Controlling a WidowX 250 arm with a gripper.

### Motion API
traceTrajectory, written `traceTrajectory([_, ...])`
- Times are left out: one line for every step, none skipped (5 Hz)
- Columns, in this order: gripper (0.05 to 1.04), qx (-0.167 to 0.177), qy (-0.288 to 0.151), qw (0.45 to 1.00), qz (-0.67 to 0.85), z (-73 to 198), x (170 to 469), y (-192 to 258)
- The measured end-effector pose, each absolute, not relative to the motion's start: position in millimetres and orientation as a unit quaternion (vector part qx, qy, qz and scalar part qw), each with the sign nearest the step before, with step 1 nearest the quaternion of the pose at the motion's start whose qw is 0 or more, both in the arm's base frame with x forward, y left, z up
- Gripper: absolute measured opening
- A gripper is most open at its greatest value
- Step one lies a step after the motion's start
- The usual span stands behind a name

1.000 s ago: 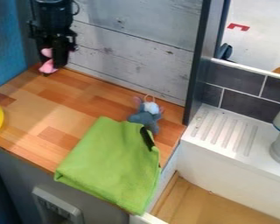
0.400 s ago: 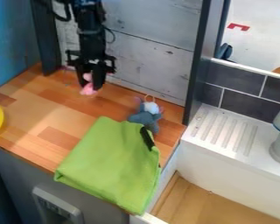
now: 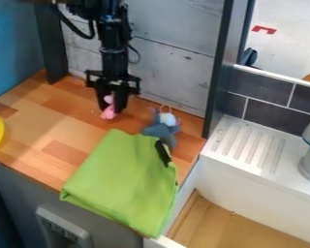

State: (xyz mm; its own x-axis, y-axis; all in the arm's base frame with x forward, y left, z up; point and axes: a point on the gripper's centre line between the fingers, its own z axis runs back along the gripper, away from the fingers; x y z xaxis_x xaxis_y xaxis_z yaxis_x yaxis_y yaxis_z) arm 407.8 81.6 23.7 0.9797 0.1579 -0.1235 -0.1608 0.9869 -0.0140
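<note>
At the back of the patchwork-wood counter [image 3: 38, 116] | your black two-finger jaws [image 3: 112, 107] pinch a small pink toy [image 3: 108, 114] (long axis near upright) | grey plush mouse [image 3: 160, 131] lies right of them in view, folded lime-green cloth [image 3: 122, 181] nearer the camera.

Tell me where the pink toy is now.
In the camera view, the pink toy is left of centre, between the gripper's fingers, just above the green cloth's top corner and left of the grey plush.
</note>
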Motion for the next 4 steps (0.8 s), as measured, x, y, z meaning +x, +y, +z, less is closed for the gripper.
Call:
traceTrajectory([0.437,-0.012,0.073,0.993,0.095,11,406,79])
traceTrajectory([0.505,-0.011,0.087,0.992,0.093,11,405,80])
traceTrajectory([0.817,-0.02,0.091,0.992,0.088,12,404,79])
traceTrajectory([1.009,-0.038,0.039,0.995,0.082,38,404,88])
